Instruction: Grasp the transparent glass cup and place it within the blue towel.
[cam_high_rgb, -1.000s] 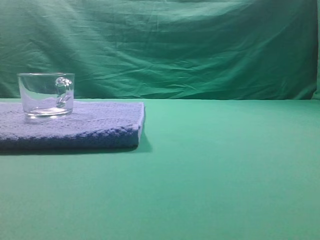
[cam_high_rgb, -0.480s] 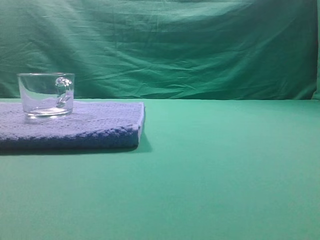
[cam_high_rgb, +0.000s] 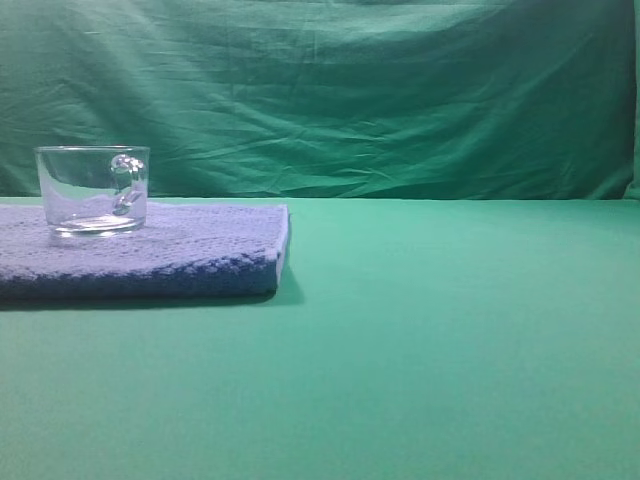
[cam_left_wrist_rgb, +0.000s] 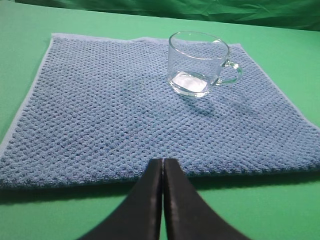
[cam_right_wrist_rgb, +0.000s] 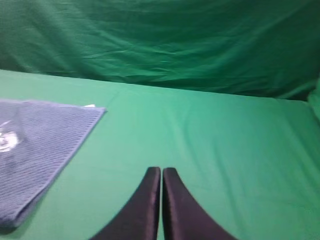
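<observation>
Nothing moved since the earlier frames: same cup position, same towel, no arm in the high view.

Transparent glass cup (cam_left_wrist_rgb: 199, 64) upright on the blue towel (cam_left_wrist_rgb: 100, 115), toward the far right part of it, handle turned to the right in the left wrist view. Straight ahead of the left gripper (cam_left_wrist_rgb: 163, 165) and slightly to its right, well apart from it. Left gripper closed, fingers pressed together, holding nothing, just before the near towel edge. Right gripper (cam_right_wrist_rgb: 161, 172) also closed and empty, over the bare green table (cam_right_wrist_rgb: 210, 145), with the towel far off to its left; clearly the left arm nearer to the cup.

Judging from this, task already complete. Soft nubby towel, flat green cloth surface, much free room to the right.
</observation>
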